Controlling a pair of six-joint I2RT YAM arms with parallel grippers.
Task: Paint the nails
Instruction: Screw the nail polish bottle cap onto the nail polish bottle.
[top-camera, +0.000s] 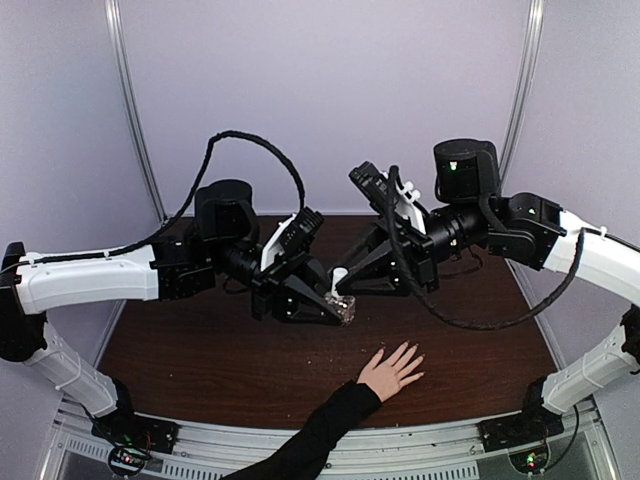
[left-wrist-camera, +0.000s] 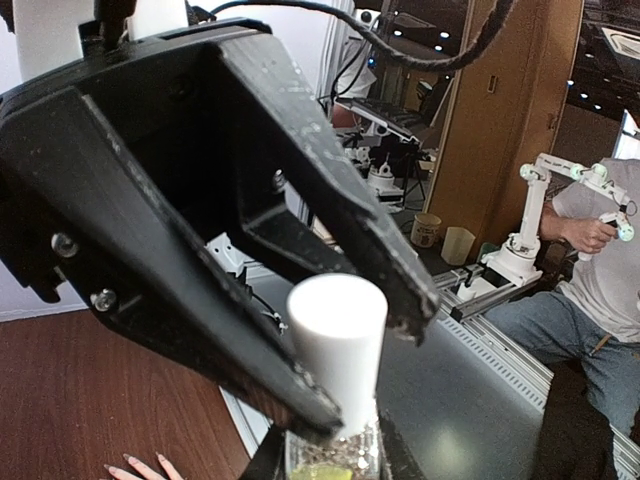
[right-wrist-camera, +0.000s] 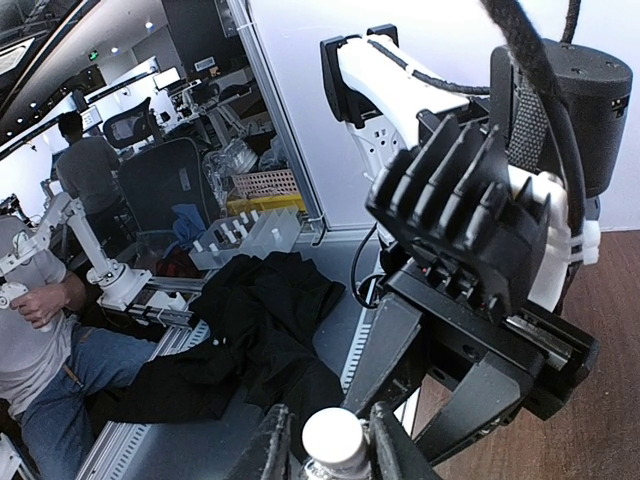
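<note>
Presently grips the small clear bottle (top-camera: 348, 306) upright in the left pincer (top-camera: 342, 312), pressed tight onto the glass over the middle of the counter (top-camera: 200, 360). Straddles its white cap (left-wrist-camera: 337, 330) with the right pincer (right-wrist-camera: 330, 425), reaching in from the far right. Cannot tell whether those fingers bite on the cap or merely flank it.

Finds the nails (top-camera: 408, 354) toward the near edge and to the right of the bottle, tipping a hand (top-camera: 390, 372) laid on the counter, apart from both pincers. Reads the fingers' long axis as running from near-left to far-right, tips aimed at the right arm's half. Judges the right pincer better placed. Probably calls for lifting the cap straight up out of the bottle, then carrying it nearward and down onto those tips.
</note>
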